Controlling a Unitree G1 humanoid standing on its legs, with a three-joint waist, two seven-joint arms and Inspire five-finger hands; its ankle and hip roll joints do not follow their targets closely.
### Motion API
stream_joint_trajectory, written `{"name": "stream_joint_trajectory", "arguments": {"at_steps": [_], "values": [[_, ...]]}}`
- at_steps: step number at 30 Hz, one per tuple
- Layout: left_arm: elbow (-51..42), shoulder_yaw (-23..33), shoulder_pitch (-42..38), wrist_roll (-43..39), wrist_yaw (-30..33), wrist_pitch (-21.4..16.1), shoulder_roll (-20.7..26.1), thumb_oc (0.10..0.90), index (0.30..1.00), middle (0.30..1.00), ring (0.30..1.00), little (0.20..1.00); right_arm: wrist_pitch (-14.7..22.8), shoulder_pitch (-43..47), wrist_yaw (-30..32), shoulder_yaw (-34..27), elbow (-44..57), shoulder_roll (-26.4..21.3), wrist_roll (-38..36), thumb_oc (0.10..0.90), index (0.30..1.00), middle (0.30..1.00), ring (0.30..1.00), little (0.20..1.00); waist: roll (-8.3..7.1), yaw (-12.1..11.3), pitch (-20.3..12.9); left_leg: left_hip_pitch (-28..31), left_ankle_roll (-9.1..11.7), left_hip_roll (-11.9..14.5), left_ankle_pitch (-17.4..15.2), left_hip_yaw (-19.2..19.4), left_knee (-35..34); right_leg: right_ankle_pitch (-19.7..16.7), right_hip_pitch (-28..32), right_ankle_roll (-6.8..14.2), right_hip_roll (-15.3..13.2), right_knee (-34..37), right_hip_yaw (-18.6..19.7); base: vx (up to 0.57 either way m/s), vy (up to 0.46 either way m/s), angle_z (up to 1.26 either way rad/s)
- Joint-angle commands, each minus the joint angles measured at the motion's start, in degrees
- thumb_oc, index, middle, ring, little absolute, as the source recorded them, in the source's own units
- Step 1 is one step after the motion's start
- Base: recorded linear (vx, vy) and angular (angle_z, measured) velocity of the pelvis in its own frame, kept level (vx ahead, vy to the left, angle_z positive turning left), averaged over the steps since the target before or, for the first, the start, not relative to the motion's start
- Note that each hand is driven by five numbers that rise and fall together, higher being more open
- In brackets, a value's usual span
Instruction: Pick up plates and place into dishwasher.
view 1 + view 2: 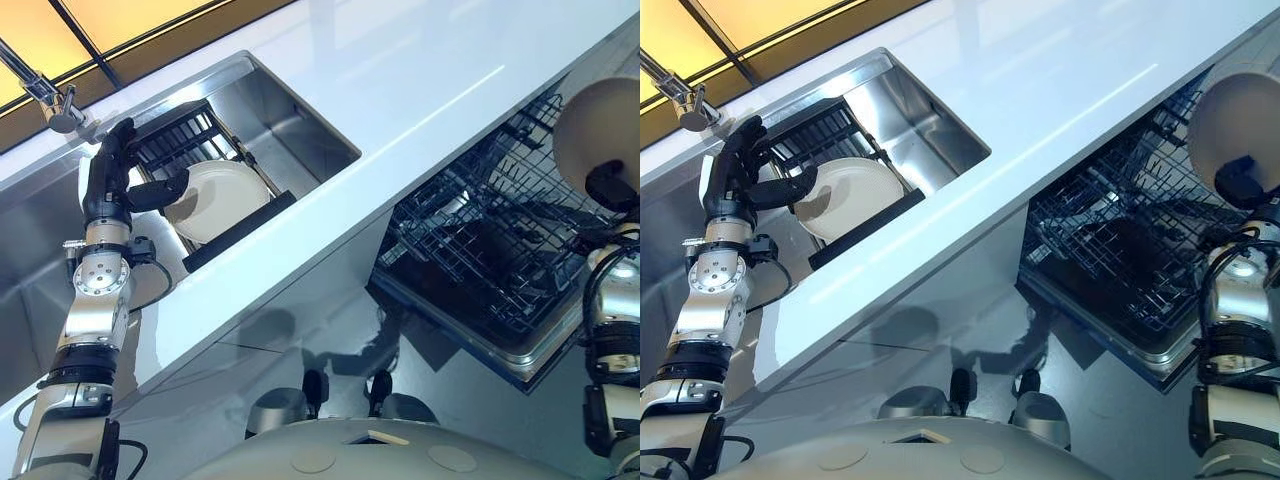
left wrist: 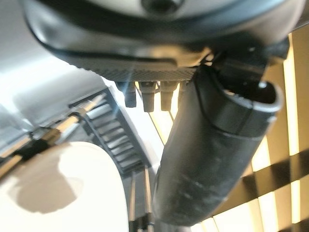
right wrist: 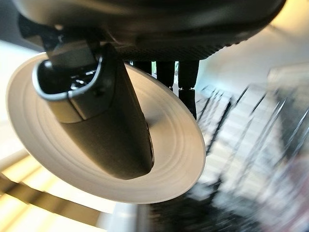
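**One plate in the sink, one held over the dishwasher**

At the left, the left hand point(image 1: 108, 180) hangs over the sink point(image 1: 300, 125), fingers straight and thumb spread, holding nothing. Just beside it a white plate point(image 1: 215, 200) lies in a black rack point(image 1: 190, 130). The white table point(image 1: 420, 80) runs across the middle. At the right, the right hand point(image 3: 104, 125) grips a second plate point(image 1: 597, 125), thumb across its face, above the open dishwasher rack point(image 1: 490, 250).

Plate point(image 1: 215, 200) in rack point(image 1: 190, 135) inside sink point(image 1: 290, 120), left of counter point(image 1: 420, 90); dishwasher basket point(image 1: 490, 240) right.
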State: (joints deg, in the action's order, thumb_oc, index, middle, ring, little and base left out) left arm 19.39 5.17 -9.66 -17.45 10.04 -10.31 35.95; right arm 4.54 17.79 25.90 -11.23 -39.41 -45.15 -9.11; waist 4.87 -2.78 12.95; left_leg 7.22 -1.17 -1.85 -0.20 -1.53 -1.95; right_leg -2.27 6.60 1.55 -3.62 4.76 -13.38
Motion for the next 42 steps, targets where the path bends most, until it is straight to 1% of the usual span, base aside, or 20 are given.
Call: {"name": "stream_joint_trajectory", "arguments": {"at_steps": [1, 2, 3, 4, 5, 6, 9, 11, 12, 13, 14, 18, 21, 22, 23, 24, 29, 33, 36, 42], "values": [[-0.2, 2.9, -7.6, -3.2, 3.9, -8.6, 8.3, 0.800, 0.900, 0.900, 0.900, 0.900, 3.0, 8.8, 1.1, 1.1, 0.8, -11.7, 5.1, 0.100, 0.300, 0.300, 0.300, 0.200, 0.32, -0.2, 1.0, -9.9, 3.7, 0.1, -2.3, -0.9, 6.5, 15.3, -9.5, -1.5, 0.9, -20.5, -0.4, -0.35, -0.033, 0.07], [-0.3, 3.0, -8.3, -4.1, 4.2, -8.8, 9.0, 0.800, 0.900, 0.900, 0.900, 0.900, 2.9, 9.4, 1.5, 1.6, 0.2, -12.1, 5.9, 0.100, 0.300, 0.300, 0.300, 0.200, 0.41, -0.2, 2.1, -11.2, 3.6, 0.2, -2.2, -1.0, 6.9, 15.5, -11.1, -1.7, 0.9, -21.5, -0.2, -0.36, -0.070, 0.04], [-0.4, 3.0, -9.5, -5.0, 4.6, -9.2, 10.1, 0.800, 0.900, 0.900, 0.900, 0.900, 2.1, 10.7, 2.0, 3.2, -0.5, -12.8, 7.3, 0.100, 0.300, 0.300, 0.300, 0.200, 0.47, -0.3, 4.3, -13.6, 3.3, 0.2, -1.9, -1.0, 8.0, 15.7, -14.0, -2.0, 0.9, -23.8, 0.1, -0.26, -0.065, 0.04], [-0.4, 3.0, -9.7, -5.1, 4.7, -9.3, 10.3, 0.800, 0.900, 0.900, 0.900, 0.900, 2.0, 11.0, 2.1, 3.5, -0.6, -12.8, 7.7, 0.100, 0.300, 0.300, 0.300, 0.200, 0.44, -0.3, 4.6, -14.1, 3.3, 0.2, -1.9, -1.0, 8.3, 15.8, -14.7, -2.0, 0.9, -24.3, 0.2, -0.25, -0.068, 0.02], [-0.3, 2.9, -10.4, -5.8, 4.8, -9.5, 11.1, 0.800, 0.900, 0.900, 0.900, 0.900, 1.2, 11.6, 1.9, 4.5, -0.7, -13.1, 9.9, 0.100, 0.300, 0.300, 0.300, 0.200, 0.44, -0.4, 5.8, -15.6, 3.0, 0.2, -1.9, -1.0, 9.2, 15.9, -16.6, -2.2, 0.8, -26.0, 0.2, -0.14, -0.039, 0.05], [-0.1, 2.9, -10.7, -6.2, 4.6, -9.6, 11.5, 0.800, 0.900, 0.900, 0.900, 0.900, 1.1, 12.0, 1.8, 5.4, -1.0, -13.4, 10.9, 0.100, 0.300, 0.300, 0.300, 0.200, 0.39, -0.5, 6.3, -16.6, 2.8, 0.1, -1.9, -1.0, 9.7, 16.0, -17.8, -2.2, 0.7, -26.9, 0.3, -0.14, -0.041, 0.06], [0.8, 1.8, -11.8, -6.3, 4.8, -10.7, 12.2, 0.800, 0.900, 0.900, 0.900, 0.900, -0.3, 15.0, 0.1, 9.8, -2.9, -14.9, 14.9, 0.100, 0.300, 0.300, 0.300, 0.200, 0.47, -1.0, 8.0, -18.9, 2.4, -0.1, -1.6, -1.2, 10.5, 16.1, -21.3, -2.4, 0.6, -29.7, 0.3, -0.10, -0.011, 0.03], [0.5, 1.3, -12.3, -6.3, 5.5, -10.9, 12.7, 0.800, 0.900, 0.900, 0.900, 0.900, -2.1, 16.2, -0.8, 12.0, -2.6, -15.6, 15.7, 0.100, 0.300, 0.300, 0.300, 0.200, 0.58, -1.0, 9.1, -20.2, 2.1, -0.2, -1.2, -1.2, 10.7, 16.1, -23.1, -2.6, 0.5, -31.1, 0.4, -0.08, 0.014, 0.04], [0.3, 1.1, -12.5, -6.4, 5.9, -10.9, 13.0, 0.800, 0.900, 0.900, 0.900, 0.900, -3.4, 16.9, -1.4, 12.8, -2.3, -15.7, 15.8, 0.100, 0.300, 0.300, 0.300, 0.200, 0.64, -1.0, 9.6, -20.8, 2.0, -0.2, -0.9, -1.2, 10.6, 16.1, -24.0, -2.6, 0.4, -31.6, 0.4, -0.09, 0.014, 0.04], [0.1, 0.6, -13.1, -5.3, 6.6, -10.9, 13.0, 0.800, 0.900, 0.900, 0.900, 0.900, -5.7, 18.2, -2.3, 14.2, -2.3, -15.5, 15.7, 0.100, 0.300, 0.300, 0.300, 0.200, 0.79, -1.3, 10.4, -21.7, 1.8, -0.3, -0.7, -1.2, 10.7, 16.0, -25.1, -2.7, 0.4, -32.3, 0.5, -0.09, 0.008, 0.03], [0.1, 0.1, -13.6, -4.2, 7.1, -10.7, 13.2, 0.800, 0.900, 0.900, 0.900, 0.900, -6.8, 19.2, -2.4, 15.0, -2.6, -15.4, 15.8, 0.100, 0.300, 0.300, 0.300, 0.200, 0.90, -1.4, 10.8, -22.2, 1.7, -0.4, -0.5, -1.2, 10.7, 16.0, -25.7, -2.7, 0.4, -32.6, 0.5, -0.08, 0.002, 0.01], [-0.1, -1.2, -14.8, -3.6, 6.5, -9.9, 14.1, 0.800, 0.900, 0.900, 0.900, 0.900, -11.9, 22.6, -2.7, 17.9, -3.6, -14.9, 15.6, 0.100, 0.300, 0.300, 0.300, 0.200, 1.04, -1.8, 12.6, -23.6, 1.4, -0.9, -0.3, -1.1, 11.3, 16.2, -27.3, -2.7, 0.1, -34.0, 0.8, -0.02, 0.003, 0.03], [-0.5, -1.3, -15.0, -4.4, 6.7, -10.1, 14.0, 0.800, 0.900, 0.900, 0.900, 0.900, -13.9, 24.3, -2.8, 19.2, -4.3, -14.3, 16.0, 0.100, 0.300, 0.300, 0.300, 0.200, 1.26, -2.3, 13.0, -24.3, 1.1, -1.0, 0.1, -1.4, 11.2, 15.6, -28.0, -2.7, 0.4, -33.8, 0.9, -0.03, 0.006, 0.06], [-0.4, -1.3, -14.9, -4.4, 6.7, -10.3, 14.0, 0.800, 0.900, 0.900, 0.900, 0.900, -14.3, 24.7, -2.8, 19.6, -4.5, -14.1, 16.1, 0.114, 0.312, 0.312, 0.312, 0.214, 1.28, -2.4, 13.2, -24.4, 1.1, -1.0, 0.1, -1.4, 11.1, 15.6, -28.1, -2.7, 0.4, -33.8, 1.0, -0.02, 0.010, 0.06], [-0.4, -1.3, -15.1, -4.3, 6.6, -10.3, 13.9, 0.800, 0.900, 0.900, 0.900, 0.900, -15.6, 25.4, -3.3, 20.3, -5.0, -13.6, 16.5, 0.676, 0.794, 0.794, 0.794, 0.776, 1.31, -2.6, 13.3, -24.4, 1.1, -1.1, 0.2, -1.4, 10.9, 15.5, -28.2, -2.6, 0.5, -33.6, 1.1, 0.00, 0.000, 0.00], [-0.5, -1.3, -14.9, -4.3, 6.6, -10.3, 13.8, 0.800, 0.900, 0.900, 0.900, 0.900, -15.7, 25.7, -3.4, 20.8, -5.6, -13.3, 16.5, 0.800, 0.900, 0.900, 0.900, 0.900, 1.19, -2.6, 13.4, -24.0, 1.0, -1.3, 0.1, -1.5, 10.7, 15.8, -28.0, -2.5, 0.4, -33.7, 1.2, 0.00, 0.000, 0.00], [-1.2, -1.4, -14.8, -4.4, 6.6, -10.2, 13.4, 0.800, 0.900, 0.900, 0.900, 0.900, -17.2, 26.7, -5.2, 22.5, -6.4, -11.9, 17.7, 0.800, 0.900, 0.900, 0.900, 0.900, 0.88, -3.1, 13.0, -23.3, 0.8, -1.7, 0.1, -2.1, 10.1, 15.2, -27.0, -2.2, 0.7, -32.2, 1.6, -0.01, 0.028, 0.03], [-2.2, -1.1, -14.0, -4.5, 5.8, -9.6, 13.4, 0.800, 0.900, 0.900, 0.900, 0.900, -17.4, 26.2, -5.1, 22.6, -5.4, -11.4, 17.1, 0.800, 0.900, 0.900, 0.900, 0.900, 0.73, -3.2, 12.0, -22.0, 0.7, -1.6, 0.3, -2.4, 9.3, 14.4, -25.3, -2.0, 1.0, -30.4, 1.8, 0.00, 0.039, 0.00], [-2.8, -0.5, -13.2, -4.4, 5.5, -9.5, 13.0, 0.800, 0.900, 0.900, 0.900, 0.900, -16.9, 25.1, -4.4, 21.4, -3.7, -10.8, 17.1, 0.800, 0.900, 0.900, 0.900, 0.900, 0.47, -3.2, 11.0, -20.8, 0.5, -1.6, 0.1, -2.7, 8.7, 14.2, -24.0, -1.8, 1.2, -29.4, 2.0, 0.01, 0.043, 0.03], [-2.9, 0.7, -10.9, -4.1, 4.1, -9.2, 12.1, 0.800, 0.900, 0.900, 0.900, 0.900, -14.8, 22.7, -3.7, 19.1, -1.2, -11.1, 18.7, 0.800, 0.900, 0.900, 0.900, 0.900, -0.67, -3.4, 8.7, -17.7, 0.2, -1.9, -0.7, -3.3, 7.6, 13.9, -20.2, -1.2, 1.4, -26.6, 2.2, 0.02, 0.029, 0.00]]}}
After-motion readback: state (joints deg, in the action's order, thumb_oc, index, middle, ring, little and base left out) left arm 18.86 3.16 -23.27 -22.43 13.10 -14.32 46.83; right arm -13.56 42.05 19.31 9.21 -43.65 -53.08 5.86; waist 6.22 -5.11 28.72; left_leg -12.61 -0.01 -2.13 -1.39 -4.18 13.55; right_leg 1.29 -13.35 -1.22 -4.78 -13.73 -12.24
